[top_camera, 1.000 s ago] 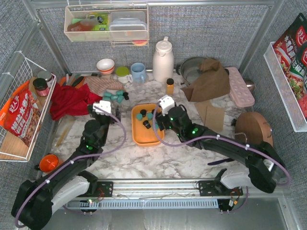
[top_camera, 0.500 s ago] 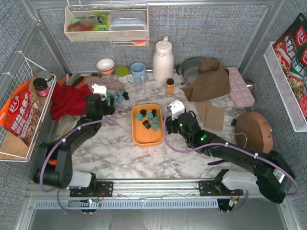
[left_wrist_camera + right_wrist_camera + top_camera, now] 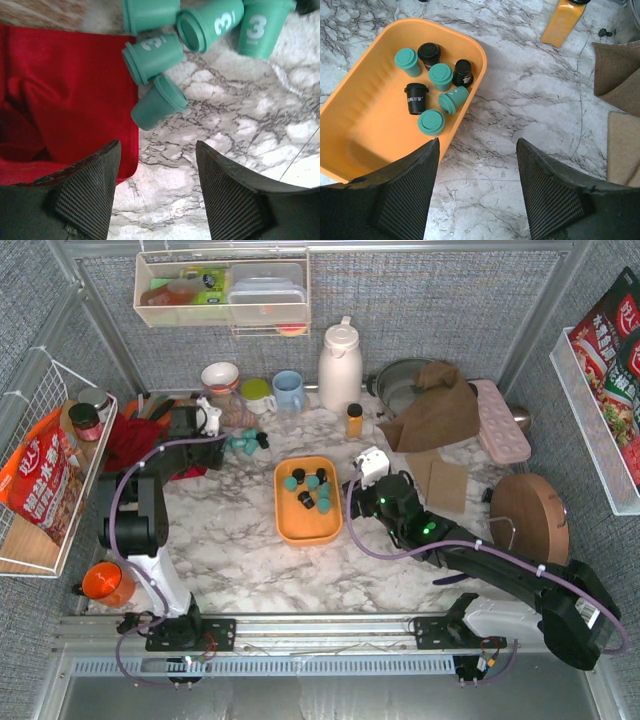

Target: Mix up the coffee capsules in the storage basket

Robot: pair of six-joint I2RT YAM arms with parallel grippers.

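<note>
Nearby, the right gripper (image 3: 478, 145) is hanging open beside the basket (image 3: 360, 130) holding seven capsules (image 3: 441, 75). Farther back, the left gripper (image 3: 156, 150) is gaping over loose teal capsules (image 3: 159, 102) by the cloth (image 3: 65, 100); it should be closing squarely across one body.

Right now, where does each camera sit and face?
Top: fixed above and behind the bases, looking down on the table; left arm and right arm show.
Left wrist: looks down at loose teal capsules beside a red cloth; left gripper open at bottom.
Right wrist: looks down into the orange tray of capsules; right gripper open at bottom.
Top and right wrist share the tray.
</note>
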